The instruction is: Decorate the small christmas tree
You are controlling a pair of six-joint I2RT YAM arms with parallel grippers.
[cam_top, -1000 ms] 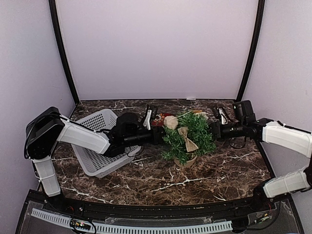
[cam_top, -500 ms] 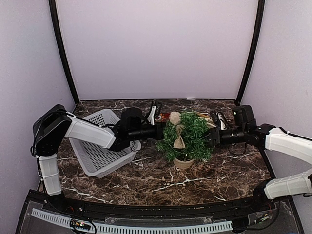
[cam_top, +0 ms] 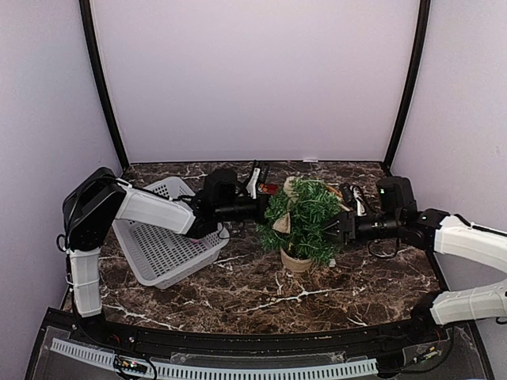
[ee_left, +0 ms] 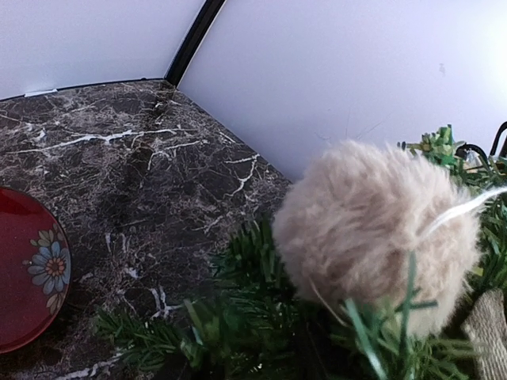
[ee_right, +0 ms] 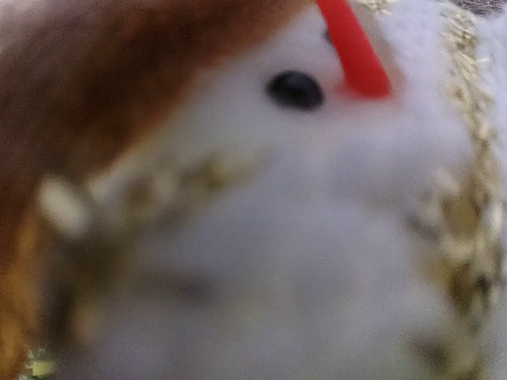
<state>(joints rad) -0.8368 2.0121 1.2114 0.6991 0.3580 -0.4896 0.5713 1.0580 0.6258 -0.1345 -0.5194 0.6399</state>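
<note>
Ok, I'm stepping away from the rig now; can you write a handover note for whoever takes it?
Left gripper: at the tree, left side, fingers buried in needles; grip unclear.
Right gripper: at its right side, likewise.
The tree stands upright in its pot, right of the basket, plate behind.
Done: pompom and bow are on it.
Left: white plush ornament fills the right wrist view, unclear if hung; release the tree.

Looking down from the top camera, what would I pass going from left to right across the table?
white basket → left tool → small christmas tree → right tool
</note>
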